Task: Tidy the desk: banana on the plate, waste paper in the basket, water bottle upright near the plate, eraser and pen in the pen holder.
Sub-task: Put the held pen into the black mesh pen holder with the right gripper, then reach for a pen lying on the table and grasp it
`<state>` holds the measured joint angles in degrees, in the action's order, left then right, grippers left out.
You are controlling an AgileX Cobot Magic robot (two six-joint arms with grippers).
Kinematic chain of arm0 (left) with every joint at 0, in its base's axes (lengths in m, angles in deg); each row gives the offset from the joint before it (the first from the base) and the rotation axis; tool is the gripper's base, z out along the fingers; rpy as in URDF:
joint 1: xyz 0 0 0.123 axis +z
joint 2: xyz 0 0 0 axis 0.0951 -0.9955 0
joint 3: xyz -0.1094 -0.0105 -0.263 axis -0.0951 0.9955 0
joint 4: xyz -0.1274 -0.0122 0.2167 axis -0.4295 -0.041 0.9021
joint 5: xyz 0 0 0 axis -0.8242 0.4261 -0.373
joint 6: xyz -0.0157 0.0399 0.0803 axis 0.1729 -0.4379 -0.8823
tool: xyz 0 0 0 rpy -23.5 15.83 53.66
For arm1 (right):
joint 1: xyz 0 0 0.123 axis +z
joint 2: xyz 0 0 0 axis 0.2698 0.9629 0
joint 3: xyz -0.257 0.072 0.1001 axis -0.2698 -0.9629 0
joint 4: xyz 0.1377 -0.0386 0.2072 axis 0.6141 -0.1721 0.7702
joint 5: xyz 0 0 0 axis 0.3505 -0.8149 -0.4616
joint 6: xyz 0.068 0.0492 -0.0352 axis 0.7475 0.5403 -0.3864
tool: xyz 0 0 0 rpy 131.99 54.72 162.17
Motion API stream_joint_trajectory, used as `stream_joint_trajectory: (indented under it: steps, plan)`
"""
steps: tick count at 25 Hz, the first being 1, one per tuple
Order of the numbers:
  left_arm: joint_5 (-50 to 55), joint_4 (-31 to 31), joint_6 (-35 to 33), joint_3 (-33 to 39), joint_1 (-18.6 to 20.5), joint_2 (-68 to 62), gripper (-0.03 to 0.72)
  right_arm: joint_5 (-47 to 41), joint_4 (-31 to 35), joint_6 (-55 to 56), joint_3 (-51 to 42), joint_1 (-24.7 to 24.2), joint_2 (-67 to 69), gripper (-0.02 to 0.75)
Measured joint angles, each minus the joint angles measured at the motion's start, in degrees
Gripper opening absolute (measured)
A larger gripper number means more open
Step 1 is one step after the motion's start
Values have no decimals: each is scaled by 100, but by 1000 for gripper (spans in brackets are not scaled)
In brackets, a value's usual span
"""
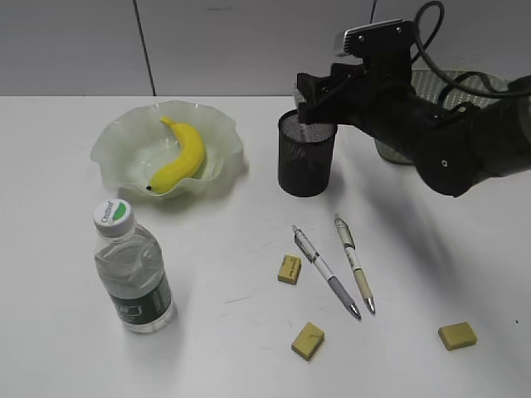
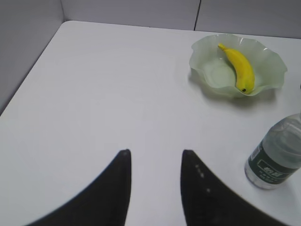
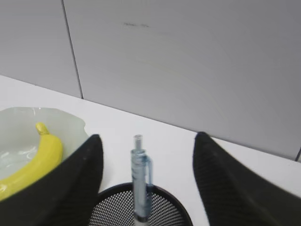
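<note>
My right gripper (image 3: 146, 181) sits just above the black pen holder (image 1: 305, 156). Its two fingers are spread wide, and a pen (image 3: 139, 181) stands between them with its lower end already down in the pen holder. The fingers do not touch this pen, so I think it has been let go. To do this step well, I should lift straight up so I do not bump the pen or tip the holder.

My left gripper (image 2: 154, 157) hangs over a bare part of the white bench (image 2: 108, 94), a bit open and holding nothing.

The outside camera shows things my right wrist camera cannot. Two more pens (image 1: 326, 271) lie on the bench below and in front of my right gripper, and three small yellow erasers (image 1: 289, 269) lie near them. The bottle (image 1: 133, 269) stands upright near the plate (image 1: 116, 141), far to the left. The basket (image 1: 465, 87) is behind my right arm, mostly hidden. I see no waste paper anywhere.

My right wrist camera shows the pen in the holder. From outside, my arm hides part of it.

The banana (image 1: 181, 157) lies on the plate.
</note>
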<state>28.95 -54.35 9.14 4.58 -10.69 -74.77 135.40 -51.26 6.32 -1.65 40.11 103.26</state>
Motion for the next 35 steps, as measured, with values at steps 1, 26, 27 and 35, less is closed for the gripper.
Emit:
stream_joint_trajectory:
  steps: [1,26,27,35]
  plan:
    - [0,0,0,0,0,0,265,-176,-5,48,-30,0,-112,496]
    - [-2143,-1645,-1722,-628,-59,-2657,253,-11854,53,353,-2129,0,-10758,394]
    - [-2275,-1904,-2033,-773,-81,-2967,247,-11823,53,359,-2235,0,-11052,394]
    - [-2576,-3042,-3293,-2910,-1415,-6000,220,-11033,-189,370,-2712,0,-11640,380]
